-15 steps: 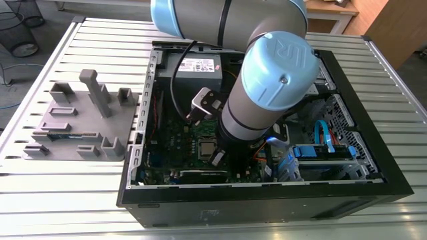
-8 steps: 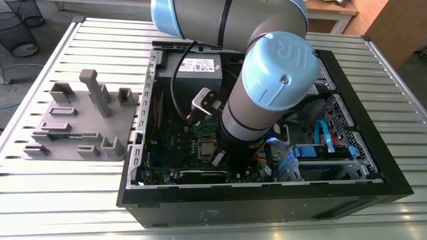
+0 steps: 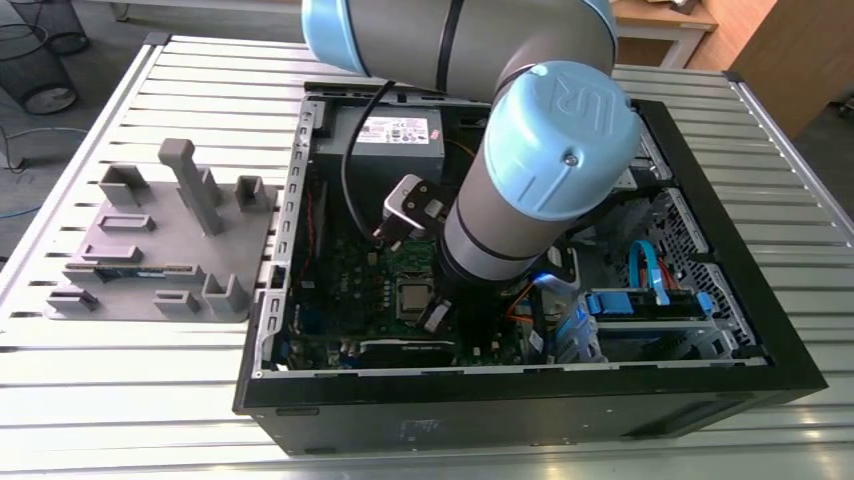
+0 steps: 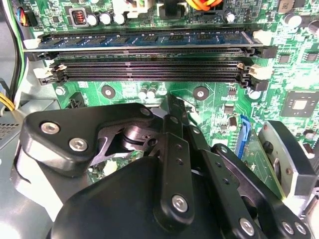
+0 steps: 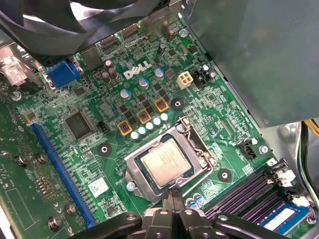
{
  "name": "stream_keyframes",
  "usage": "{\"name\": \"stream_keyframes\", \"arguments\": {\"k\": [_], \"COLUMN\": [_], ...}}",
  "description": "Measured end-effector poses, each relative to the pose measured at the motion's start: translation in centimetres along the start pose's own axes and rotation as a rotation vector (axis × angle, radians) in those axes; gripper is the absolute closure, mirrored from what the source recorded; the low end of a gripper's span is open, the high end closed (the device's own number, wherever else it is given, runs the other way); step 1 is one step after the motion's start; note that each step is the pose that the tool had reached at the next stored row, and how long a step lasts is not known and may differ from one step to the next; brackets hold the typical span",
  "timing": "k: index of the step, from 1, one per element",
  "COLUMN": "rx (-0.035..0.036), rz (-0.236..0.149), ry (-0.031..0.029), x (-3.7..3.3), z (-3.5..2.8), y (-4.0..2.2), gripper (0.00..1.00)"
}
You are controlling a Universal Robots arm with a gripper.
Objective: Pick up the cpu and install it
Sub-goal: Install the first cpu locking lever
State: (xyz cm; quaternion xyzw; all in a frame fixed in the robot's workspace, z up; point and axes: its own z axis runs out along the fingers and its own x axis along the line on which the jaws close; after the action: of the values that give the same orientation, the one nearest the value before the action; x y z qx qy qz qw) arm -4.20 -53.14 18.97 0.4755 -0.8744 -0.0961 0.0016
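- Broadly, an open computer case (image 3: pixel 561 400) is laid on the slatted surface (image 3: pixel 134 390). The socket (image 5: pixel 133 172) on its motherboard (image 5: pixel 94 164) is taken as the landmark.
- The arm (image 3: pixel 534 190) is seen reaching down into the case, above the socket.
- A grey tray (image 3: pixel 147 250) is set well apart from the socket, outside the case on the exterior view's left.
- Memory slots (image 4: pixel 149 69) are run just beside the socket.
- The cpu (image 5: pixel 165 163) is seated flat inside the socket, silver top upward.
- The gripper (image 5: pixel 172 195) is poised at the socket's edge, near the cpu. Its jaws are pressed together and nothing is held.
- The placing step is judged done. Any further move is judged to call for care that the seated chip is not nudged.
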Motion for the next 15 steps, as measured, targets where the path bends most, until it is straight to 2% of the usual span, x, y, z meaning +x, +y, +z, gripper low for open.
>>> {"name": "stream_keyframes", "arguments": {"k": [7, 12, 15], "rx": [-0.0001, 0.0046, 0.0055], "rz": [-0.002, 0.050, 0.059], "ry": [0.0007, -0.0082, -0.0096], "x": [0.00, -0.01, -0.18], "z": [-0.03, 0.03, 0.06], "y": [0.01, 0.01, 0.14], "gripper": [0.89, 0.89, 0.89]}}
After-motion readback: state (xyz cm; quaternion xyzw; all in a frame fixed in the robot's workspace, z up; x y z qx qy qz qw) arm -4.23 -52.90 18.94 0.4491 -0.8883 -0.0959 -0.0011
